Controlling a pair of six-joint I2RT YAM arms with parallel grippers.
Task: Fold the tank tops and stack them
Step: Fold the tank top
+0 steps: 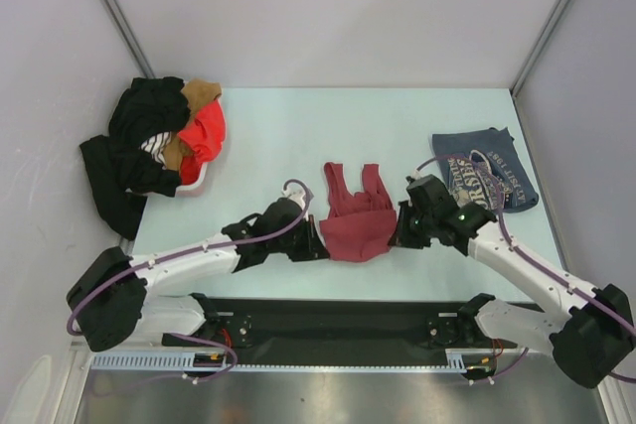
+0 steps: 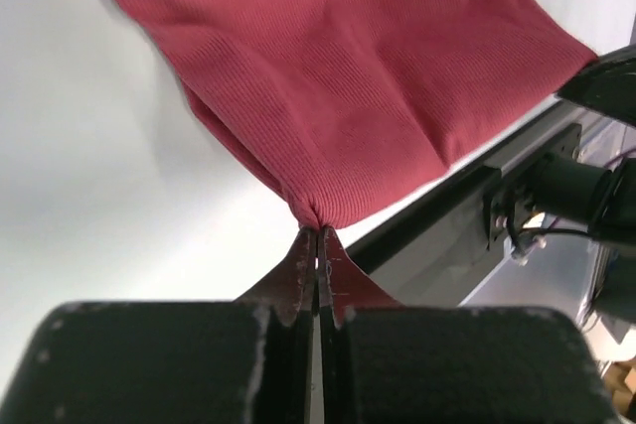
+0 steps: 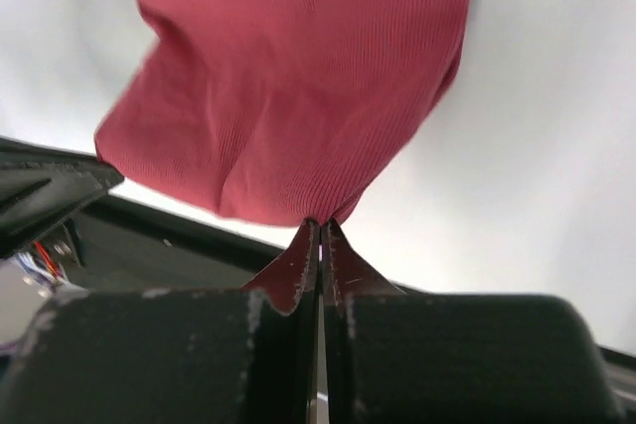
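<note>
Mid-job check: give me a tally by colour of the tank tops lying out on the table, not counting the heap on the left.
Maroon tank top: 1
Blue-grey printed tank top: 1
Total: 2
Heap of clothes: black, orange-red and tan pieces, too tangled to count.
</note>
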